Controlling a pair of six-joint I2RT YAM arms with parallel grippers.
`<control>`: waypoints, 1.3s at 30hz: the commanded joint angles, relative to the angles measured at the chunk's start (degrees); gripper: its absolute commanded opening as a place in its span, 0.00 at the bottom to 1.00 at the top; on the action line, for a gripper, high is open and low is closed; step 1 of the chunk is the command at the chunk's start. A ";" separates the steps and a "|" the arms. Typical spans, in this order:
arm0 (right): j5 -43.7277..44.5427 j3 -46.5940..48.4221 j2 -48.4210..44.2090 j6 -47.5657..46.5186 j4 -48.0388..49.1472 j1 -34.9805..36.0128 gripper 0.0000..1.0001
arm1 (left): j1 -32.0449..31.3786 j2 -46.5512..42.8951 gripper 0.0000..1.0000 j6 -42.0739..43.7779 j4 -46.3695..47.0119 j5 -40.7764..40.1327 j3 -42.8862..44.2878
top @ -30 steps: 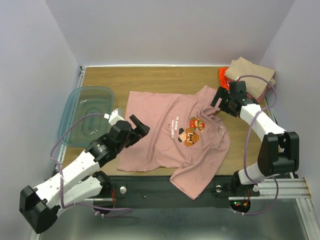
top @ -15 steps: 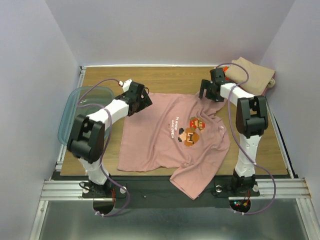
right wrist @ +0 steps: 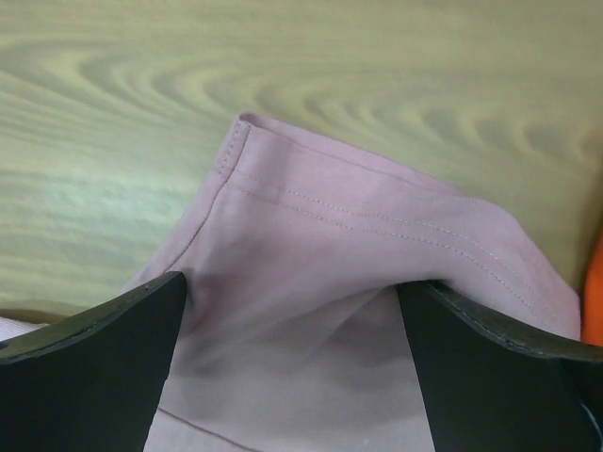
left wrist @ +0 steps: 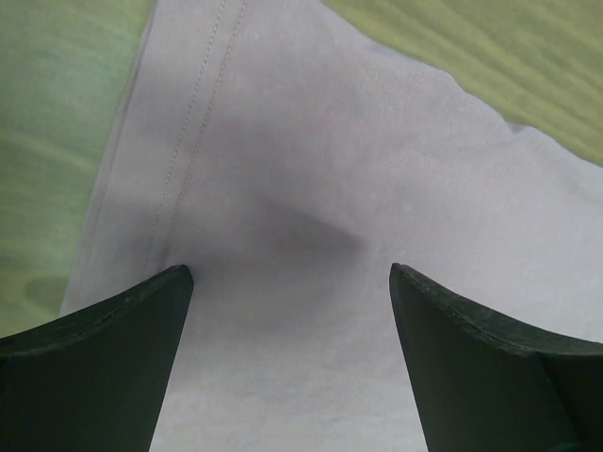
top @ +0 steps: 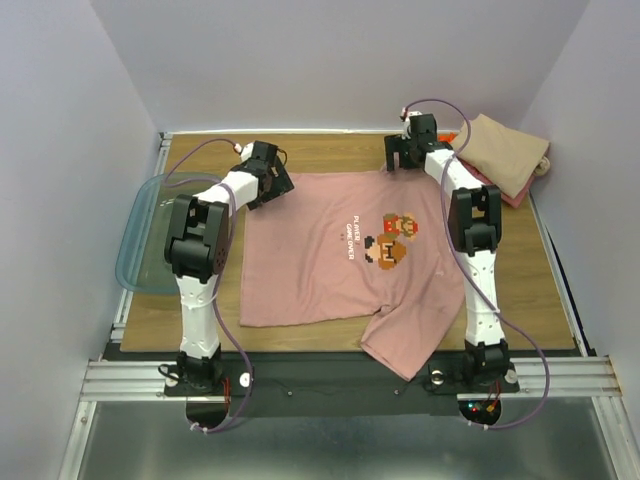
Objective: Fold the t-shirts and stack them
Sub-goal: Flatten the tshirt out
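Set on far corners of the dusty-pink t-shirt (top: 320,260): left gripper (left wrist: 287,273) and right gripper (right wrist: 292,282), both spread wide. Clear teal bin (top: 140,235) at left, beside the shirt.

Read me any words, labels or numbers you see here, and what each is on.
"PLAYER": chest of the pink t-shirt, sideways, small; likely reading, end blurred.
"GAME OVER": line beside it, next to the cartoon print; likely too.
Wrist views: no text.

Top camera looks down on the whole desk (top: 330,150); wrist cameras sit close over far corners of the pink t-shirt (top: 320,260).
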 commanded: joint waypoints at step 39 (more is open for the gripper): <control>4.92 -56.40 -64.16 20.95 6.72 11.30 1.00 | -11.09 -56.15 0.98 -13.46 -11.20 -5.77 -35.47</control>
